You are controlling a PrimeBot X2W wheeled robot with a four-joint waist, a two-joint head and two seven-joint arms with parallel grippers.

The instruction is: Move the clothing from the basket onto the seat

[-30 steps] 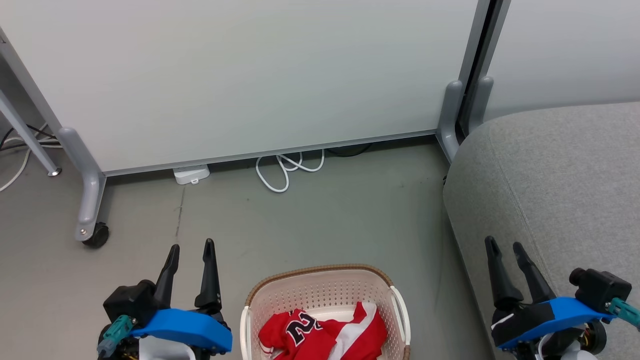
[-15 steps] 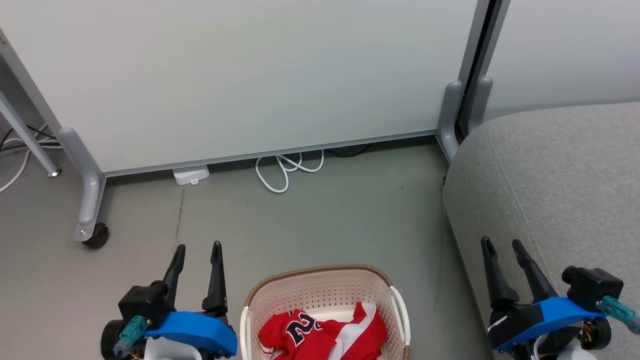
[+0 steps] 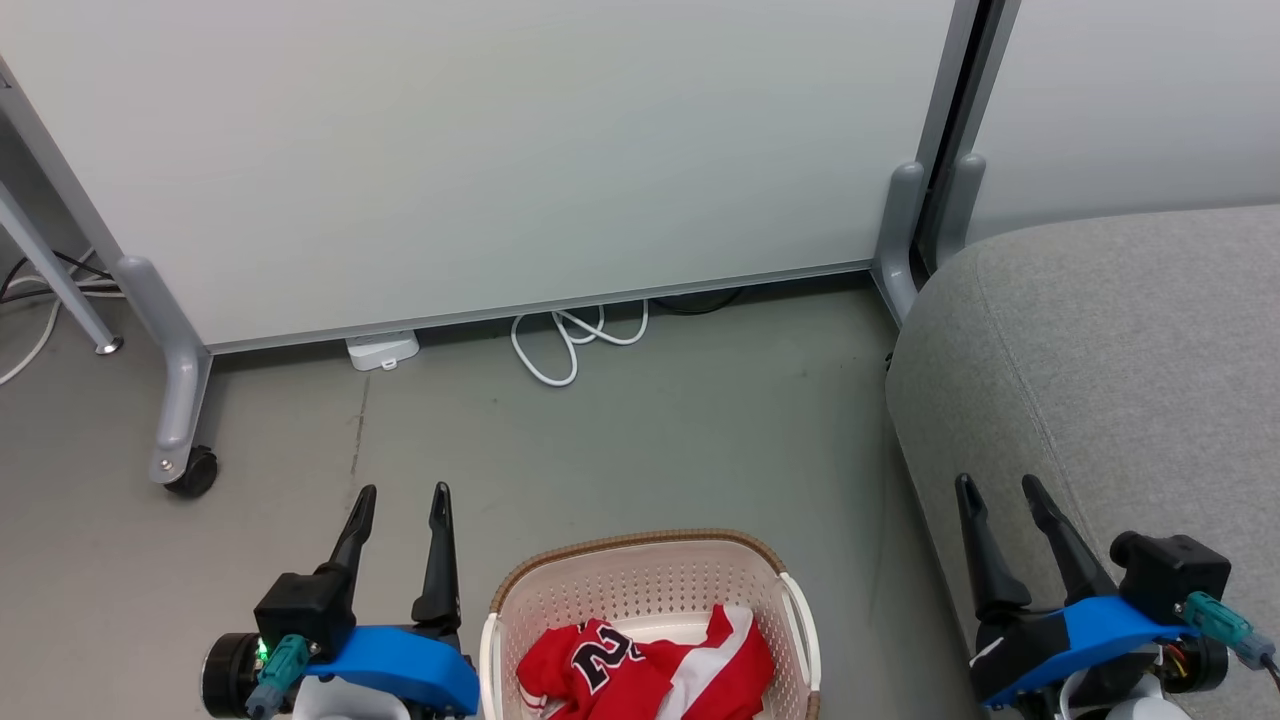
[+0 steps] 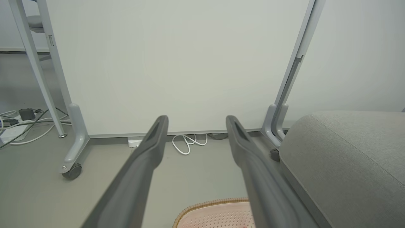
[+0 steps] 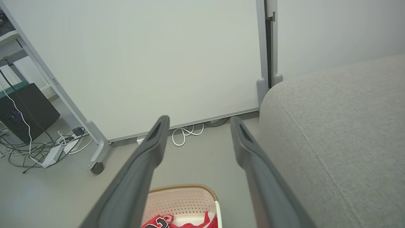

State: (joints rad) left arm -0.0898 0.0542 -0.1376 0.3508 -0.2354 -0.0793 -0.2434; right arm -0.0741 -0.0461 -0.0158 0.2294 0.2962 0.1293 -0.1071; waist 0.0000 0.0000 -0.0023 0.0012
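Head view: the red clothing [image 3: 640, 675], bunched in one heap, lies in the basket [image 3: 640, 542] on the floor [image 3: 650, 440], with the grey seat [image 3: 1130, 350] close by on the right. The left tool [image 3: 404, 490] hovers just left of the basket, fingers parted and holding nothing. The right tool [image 3: 997, 480] hangs near the seat's edge, likewise parted and empty. Nothing has been lifted yet. The likely risks: a pinch on the tangled heap may catch only one garment or drag the light basket along, and a loose hold could drop cloth on the floor short of the seat.
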